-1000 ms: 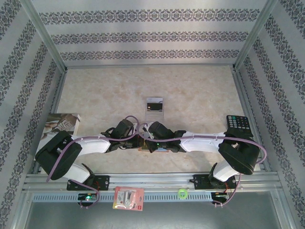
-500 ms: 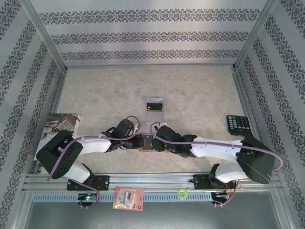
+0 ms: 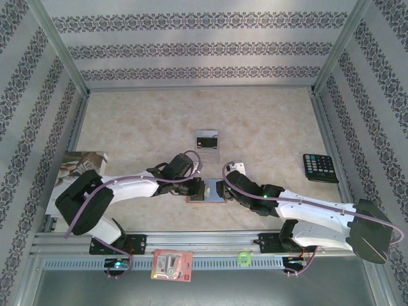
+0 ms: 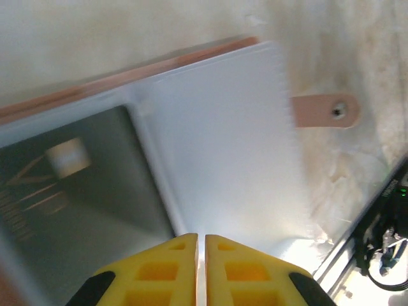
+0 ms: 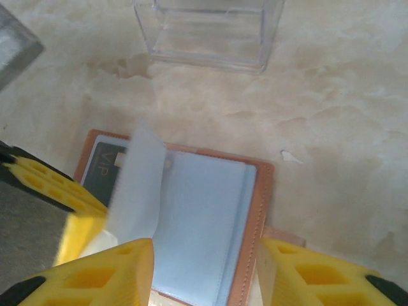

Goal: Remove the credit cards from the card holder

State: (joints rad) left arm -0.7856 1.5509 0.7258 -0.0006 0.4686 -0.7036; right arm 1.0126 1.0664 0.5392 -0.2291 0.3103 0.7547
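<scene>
— Where is the card holder (image 3: 209, 191) lying?

— Open and flat on the table (image 3: 268, 121), near my bases, right between my two pincers. Seen from above, my left pincer (image 3: 195, 187) meets it from the left and my right pincer (image 3: 221, 190) from the right.

— How does the right one stand?

— Fingers wide apart, nothing in them. The holder lies just ahead of the tips and below them. One tip is over the pages and the other just outside the brown edge, with the grey-blue page running away between them.

— And the left?

— Fingers pressed almost together, only a thin slit between them. They sit low over the open pages. A clear plastic leaf (image 5: 139, 185) stands up from the holder with its foot at those tips. Whether I am pinching it, I cannot tell.

— Any cards?

— One dark credit card (image 4: 70, 185) with gold lettering. It is tucked in a sleeve on the page on my left pincer's side, just beside its fingers.

— What else is around?

— A brown strap (image 4: 325, 111) with a snap sticks out from the holder's edge, flat on the table. A clear box (image 5: 207, 32) stands farther out, apart from the holder. A calculator (image 3: 320, 167) lies well off to my right, and a magazine (image 3: 83, 164) well off to my left.
</scene>
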